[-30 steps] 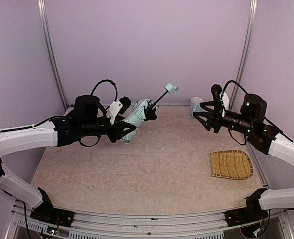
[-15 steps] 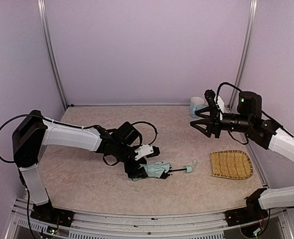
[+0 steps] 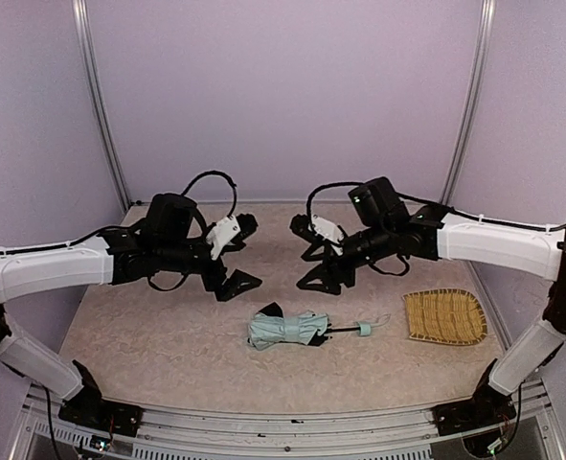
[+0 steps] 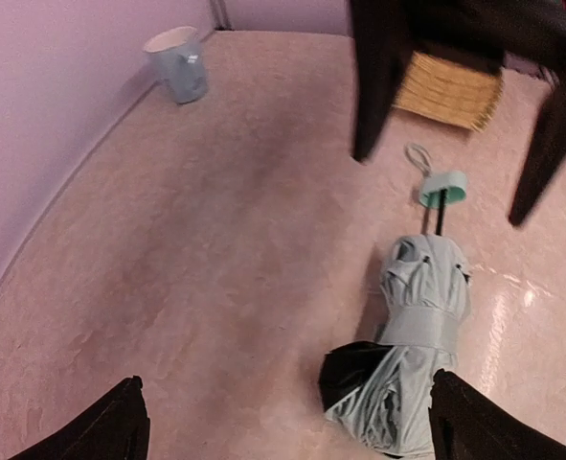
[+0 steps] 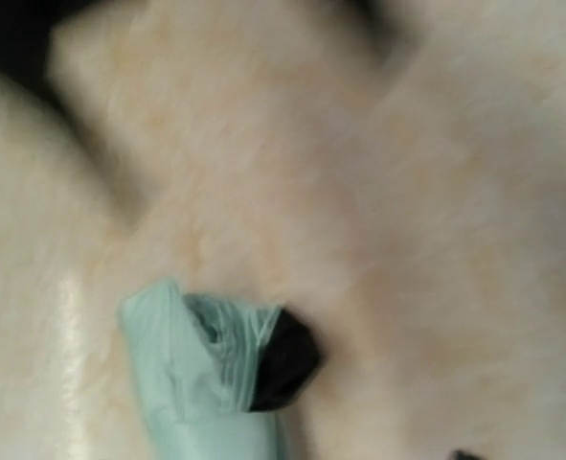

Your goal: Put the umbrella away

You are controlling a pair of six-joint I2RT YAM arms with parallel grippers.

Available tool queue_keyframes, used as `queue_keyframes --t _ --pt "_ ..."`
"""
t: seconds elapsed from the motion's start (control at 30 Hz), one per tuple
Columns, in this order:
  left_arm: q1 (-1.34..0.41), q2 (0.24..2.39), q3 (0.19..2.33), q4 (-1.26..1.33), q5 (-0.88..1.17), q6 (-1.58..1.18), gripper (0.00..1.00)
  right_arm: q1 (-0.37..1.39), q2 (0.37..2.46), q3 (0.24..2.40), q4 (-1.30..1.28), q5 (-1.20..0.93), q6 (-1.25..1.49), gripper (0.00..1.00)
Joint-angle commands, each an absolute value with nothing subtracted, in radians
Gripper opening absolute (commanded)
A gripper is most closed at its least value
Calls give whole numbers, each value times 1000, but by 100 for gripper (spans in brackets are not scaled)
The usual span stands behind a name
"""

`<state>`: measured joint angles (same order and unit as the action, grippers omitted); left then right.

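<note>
The top camera sits high behind the arm bases (image 3: 91,407), facing the back wall (image 3: 283,96) and taking in the whole table (image 3: 168,364). The left wrist camera looks down at a slant along the umbrella (image 4: 412,364) toward mug (image 4: 178,63) and mat (image 4: 450,88). The right wrist camera hangs very close, blurred, over the umbrella's fabric end. All three share the umbrella.

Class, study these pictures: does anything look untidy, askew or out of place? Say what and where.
The umbrella lies loose on the table. Its fabric is bunched unevenly, black lining spills out at one end, and the shaft sticks out with the handle toward the straw mat.
</note>
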<state>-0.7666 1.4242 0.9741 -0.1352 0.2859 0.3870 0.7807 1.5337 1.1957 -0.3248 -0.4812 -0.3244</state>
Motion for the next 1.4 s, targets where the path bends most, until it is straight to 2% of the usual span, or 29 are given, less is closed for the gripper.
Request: queue_keyframes --t 0.0,0.07,0.1,0.3,0.43,0.5,0.57,0.67,0.8,0.9,1.03,1.13,1.27,1.37 --pt "-583 1315 901 30 136 22 99 879 1719 1347 -558 -310 -430 86" --pt "-545 1278 877 36 46 -75 99 914 1812 1413 -624 -248 -460 99" --pt "-542 1259 863 40 -14 -89 99 930 1856 1448 -660 -218 -473 100" --pt "-541 1159 821 -1 -344 -152 99 985 2078 1597 -859 -170 -506 99" --pt "-538 1126 869 -74 -522 -182 99 1001 2150 1635 -878 -151 -479 91" --pt "-538 1123 882 -96 -558 -164 99 1003 2186 1664 -878 -135 -459 79" --pt "-538 1129 880 -105 -567 -129 99 1006 2221 1706 -896 -124 -441 59" --pt "-538 1138 877 -115 -581 -120 99 1016 2245 1761 -917 -98 -437 37" --pt "-537 1132 862 -113 -663 -135 99 1017 2217 1865 -920 -79 -447 21" --pt "-536 1100 846 -102 -762 -133 99 1009 2163 1954 -852 -64 -471 3" --pt "-536 1036 814 -70 -831 -132 99 966 2044 2034 -618 -151 -440 2" --pt "-536 984 786 -38 -825 -122 99 929 1906 1965 -277 -290 -379 0" --pt "-537 951 771 -17 -818 -115 99 884 1674 1597 376 -433 -239 0" --pt "-538 946 769 -12 -818 -123 99 861 1582 1319 799 -436 -170 0"
